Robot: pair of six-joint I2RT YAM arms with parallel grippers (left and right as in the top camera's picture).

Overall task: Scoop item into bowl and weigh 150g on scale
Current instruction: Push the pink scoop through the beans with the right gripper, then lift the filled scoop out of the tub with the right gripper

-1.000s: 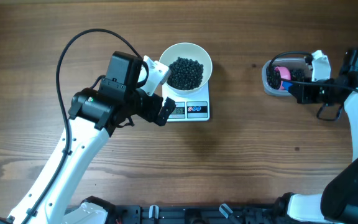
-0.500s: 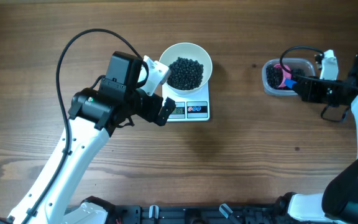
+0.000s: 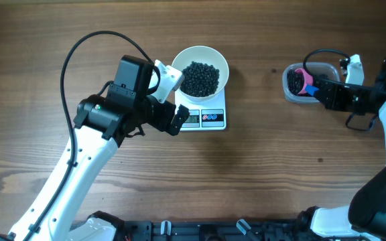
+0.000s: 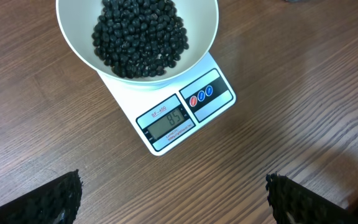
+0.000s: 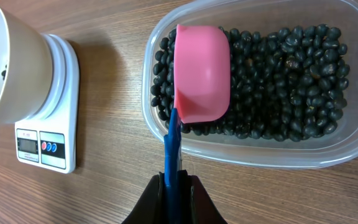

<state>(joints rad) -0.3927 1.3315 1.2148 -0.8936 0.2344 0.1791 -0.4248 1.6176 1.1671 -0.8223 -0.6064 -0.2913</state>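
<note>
I find right gripper (image 5: 174, 186) clamped on scoop (image 5: 202, 71) over beans (image 5: 278, 81) in tub (image 5: 253, 157), left gripper (image 4: 176, 199) released; next I load, carry to bowl (image 4: 197, 37).

Black beans (image 4: 138, 34) are glistening against the glossy white bowl (image 4: 199, 43). The scale (image 4: 185, 115) is showing white, its buttons (image 4: 195, 99) red and blue. The scoop (image 5: 202, 71) is showing pink, its handle (image 5: 171, 146) blue, the tub (image 5: 260, 155) clear. The table (image 4: 291, 74) is showing brown wood grain.

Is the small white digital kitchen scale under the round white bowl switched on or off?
On. The scale shows dark digits on its grey LCD display in the left wrist view, below the bowl.
</note>
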